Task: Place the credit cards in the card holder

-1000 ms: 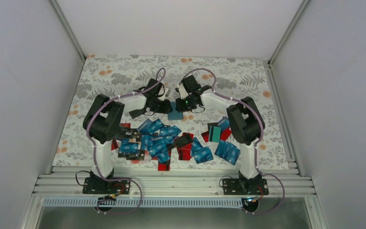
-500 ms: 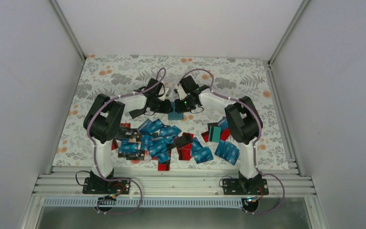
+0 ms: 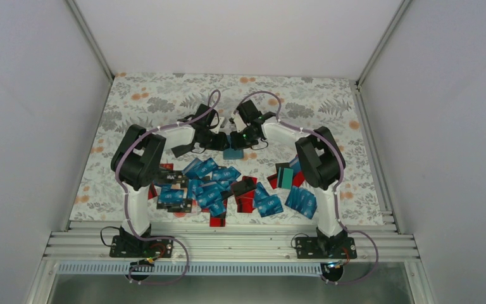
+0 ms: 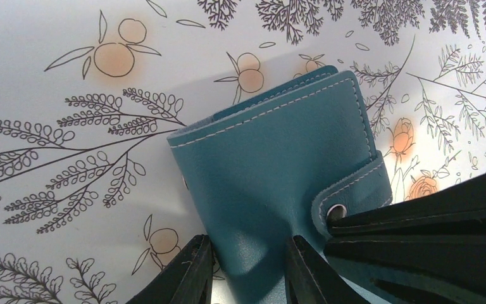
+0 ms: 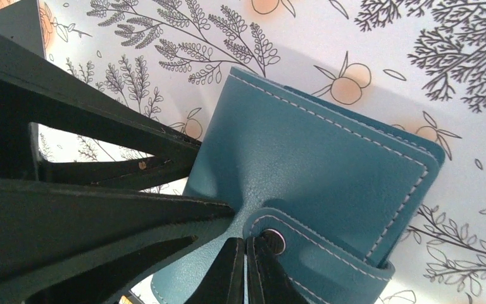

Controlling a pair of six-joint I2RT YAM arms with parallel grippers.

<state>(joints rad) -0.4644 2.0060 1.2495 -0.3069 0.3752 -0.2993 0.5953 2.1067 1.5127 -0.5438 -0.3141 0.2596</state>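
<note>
Reaching inward with the left arm [image 3: 164, 134] and the right arm [image 3: 289, 132], elbows bowed outward, wrists meeting nose to nose over the middle of the floral-print tabletop [image 3: 329, 101]. Not gripping the small teal-blue stitched folding card holder [image 4: 272, 164] with the left fingers [image 4: 190, 278], partly spread at its left edge, one tip outside it and one over its top. Pressed fully together at the right fingers [image 5: 228, 278], tips touching the holder's strap beside the metal snap [image 5: 272, 239]; cannot tell whether pinching the strap. Lying folded shut and flat on the tabletop, just beyond the card scatter.

Bare floral surface behind the holder up to the far white wall [image 3: 228, 38], with white walls along both sides as well. Crowded on the near side with thin rectangular plastic credit cards [image 3: 212, 183], overlapping, between the holder and the aluminium rail [image 3: 228, 244] at the arm bases.

Counted: one card holder, two arms, one teal-green card [image 3: 285, 177]. Mostly blue cards, fewer red and black, too overlapped for an exact count.
</note>
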